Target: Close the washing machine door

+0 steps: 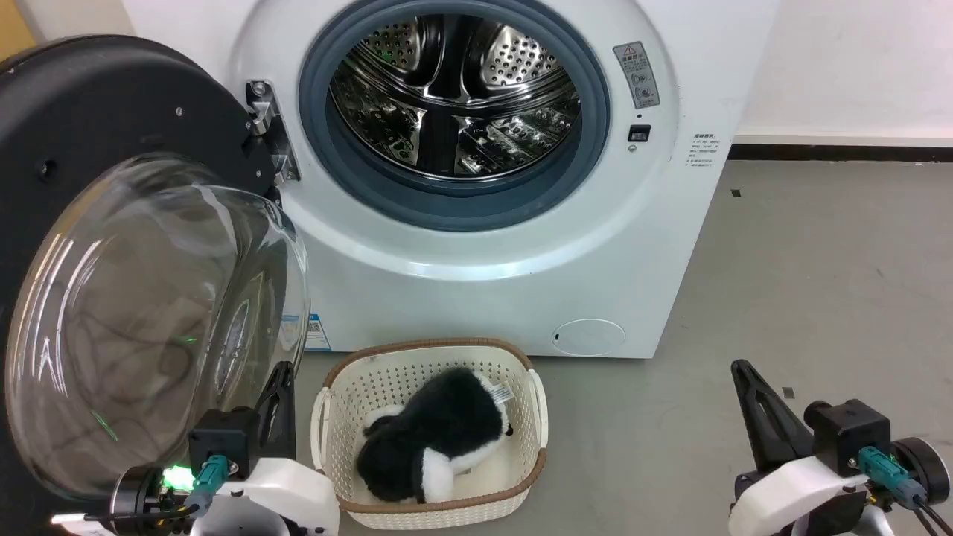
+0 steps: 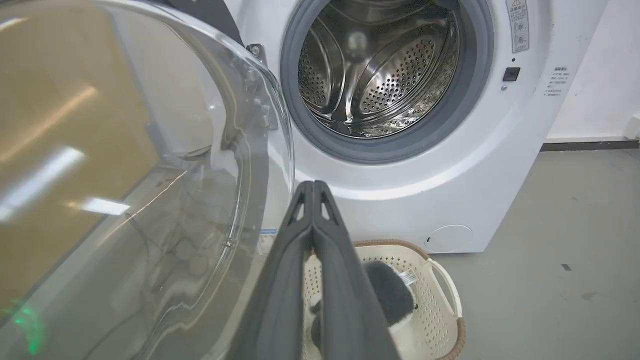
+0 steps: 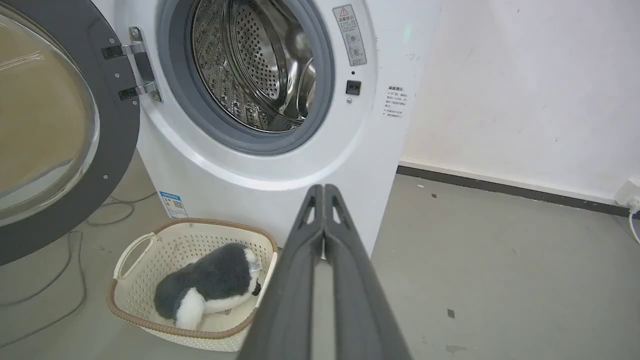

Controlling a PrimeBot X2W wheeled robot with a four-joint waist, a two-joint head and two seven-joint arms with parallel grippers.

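Washing machine door (image 1: 141, 313) stands open at left of frame. Left gripper (image 1: 281, 372), fingers together and empty, is just beside its lower right. Right gripper (image 1: 741, 366), likewise closed, is well apart.

Open washing machine door (image 2: 125, 175) beside the left gripper (image 2: 313, 187).
The door's clear glass bowl takes up the left of the frame, standing clear of the white washing machine (image 2: 450, 165), whose steel drum (image 2: 380, 70) shows at upper centre. The gripper's two dark fingers rise from bottom centre, pressed together, just right of the glass edge. Behind them, a cream basket (image 2: 445, 300) on the floor (image 2: 550, 225) holds a black-and-white plush toy (image 2: 390, 295).
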